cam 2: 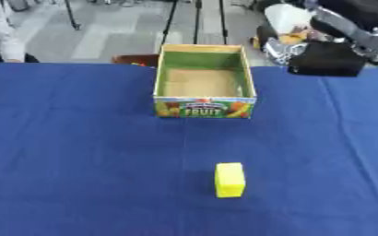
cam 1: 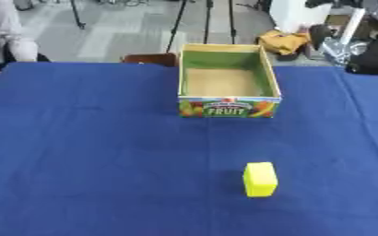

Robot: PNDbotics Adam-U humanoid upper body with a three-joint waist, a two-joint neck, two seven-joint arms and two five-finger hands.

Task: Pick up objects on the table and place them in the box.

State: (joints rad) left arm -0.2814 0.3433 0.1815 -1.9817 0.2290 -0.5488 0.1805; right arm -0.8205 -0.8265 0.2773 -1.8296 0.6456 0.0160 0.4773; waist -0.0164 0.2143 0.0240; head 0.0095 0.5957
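Yellow block (cam 1: 260,179) upright, near edge; box (cam 1: 228,107) w/ green walls; right hand (cam 2: 325,59) fingers unclear.

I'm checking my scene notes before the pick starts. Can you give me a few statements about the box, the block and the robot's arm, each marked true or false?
1. The box is empty inside. True.
2. The yellow block lies inside the box. False: it stands on the blue tablecloth, nearer the robot than the box.
3. The box's near face reads FRUIT. True.
4. A robot hand holds the block. False: nothing touches it; only the right arm shows, at the upper right corner, far from the block.
5. The box has a closed lid. False: its top is open.
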